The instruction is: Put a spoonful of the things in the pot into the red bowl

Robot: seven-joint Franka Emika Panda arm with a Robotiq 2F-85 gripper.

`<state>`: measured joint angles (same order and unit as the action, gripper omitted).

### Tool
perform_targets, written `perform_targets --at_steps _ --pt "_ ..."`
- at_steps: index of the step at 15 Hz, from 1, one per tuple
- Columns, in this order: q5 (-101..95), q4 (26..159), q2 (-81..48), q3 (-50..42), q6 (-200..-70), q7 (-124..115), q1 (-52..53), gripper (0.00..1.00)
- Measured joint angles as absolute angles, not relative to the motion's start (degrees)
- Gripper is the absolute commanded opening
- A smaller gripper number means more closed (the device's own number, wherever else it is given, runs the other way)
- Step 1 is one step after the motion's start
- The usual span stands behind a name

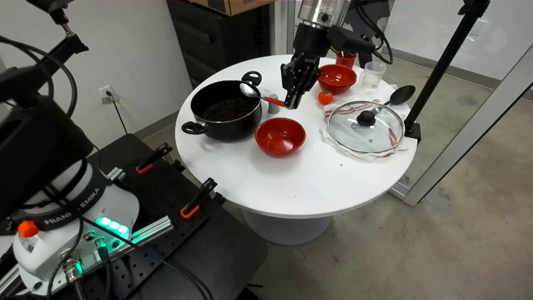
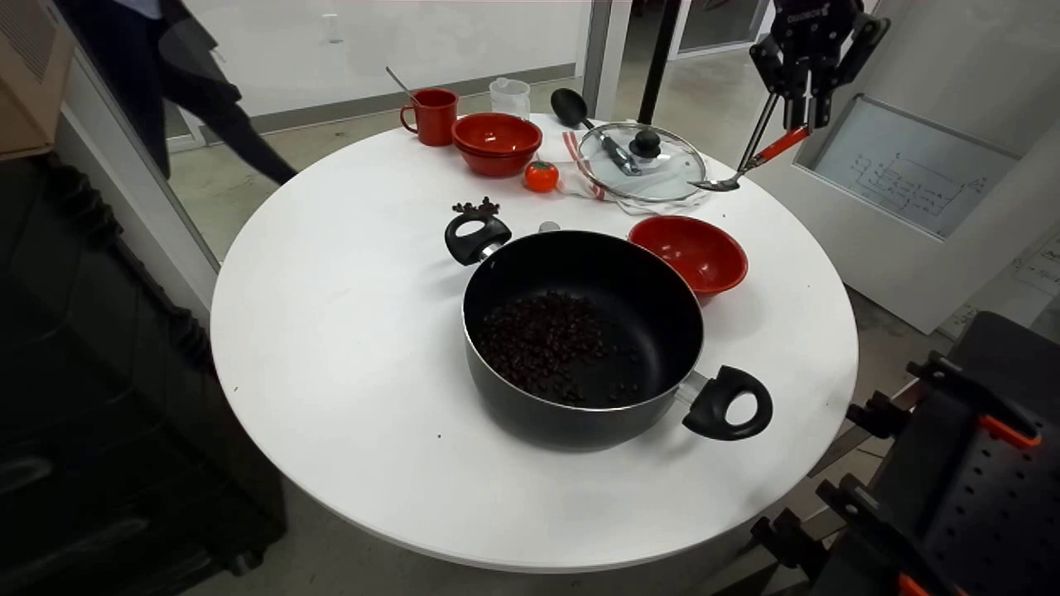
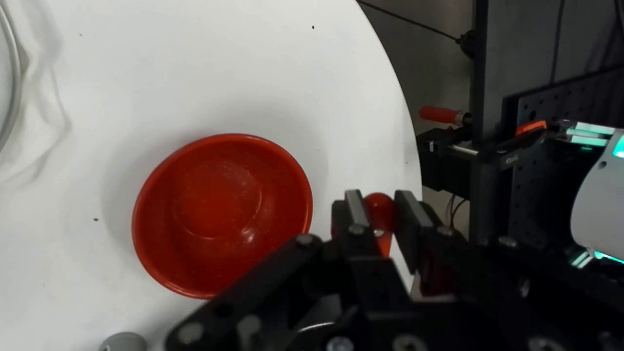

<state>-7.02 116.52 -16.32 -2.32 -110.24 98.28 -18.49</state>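
The black pot stands on the round white table, with small dark bean-like pieces in it. A red bowl sits beside the pot; it looks empty in the wrist view. My gripper is shut on the red handle of a metal spoon, in the air above the table; it also shows in an exterior view. In the wrist view the handle end sits between the fingers. The spoon's head points away from the gripper; its contents are unclear.
A grey cylinder stands between pot and bowl. A tomato, stacked red bowls, a red mug and a clear cup stand farther off. A glass lid and black ladle lie on a cloth.
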Motion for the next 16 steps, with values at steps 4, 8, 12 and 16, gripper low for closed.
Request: perform_targets --at_steps 4,8,12,16 --pt "-4.2 125.3 -11.4 -2.4 -112.8 104.5 -17.9 0.2" --pt "-2.1 131.3 -7.6 -3.0 -112.7 108.1 -17.7 0.2" --pt "-1.2 131.4 -7.3 -3.7 -112.8 107.9 -17.0 0.05" --pt "9.8 129.3 -9.3 -3.5 -115.1 107.7 -14.5 0.05"
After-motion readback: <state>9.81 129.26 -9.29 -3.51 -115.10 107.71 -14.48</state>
